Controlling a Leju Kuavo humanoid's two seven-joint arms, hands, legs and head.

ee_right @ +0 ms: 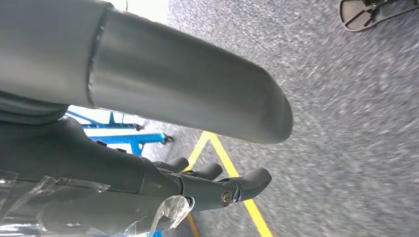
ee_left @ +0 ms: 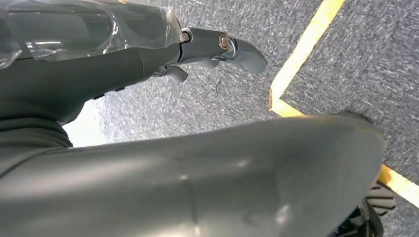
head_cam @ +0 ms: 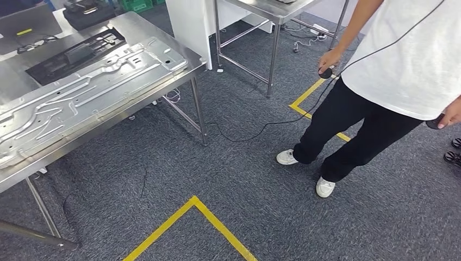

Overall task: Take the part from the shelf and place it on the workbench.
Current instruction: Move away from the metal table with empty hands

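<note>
1 metal part on workbench; 1 person nearby.

Workbench bears metal panel

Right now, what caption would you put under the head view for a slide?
Stamped metal panel lying on a steel workbench, with a person standing on grey carpet marked with yellow tape.
</note>
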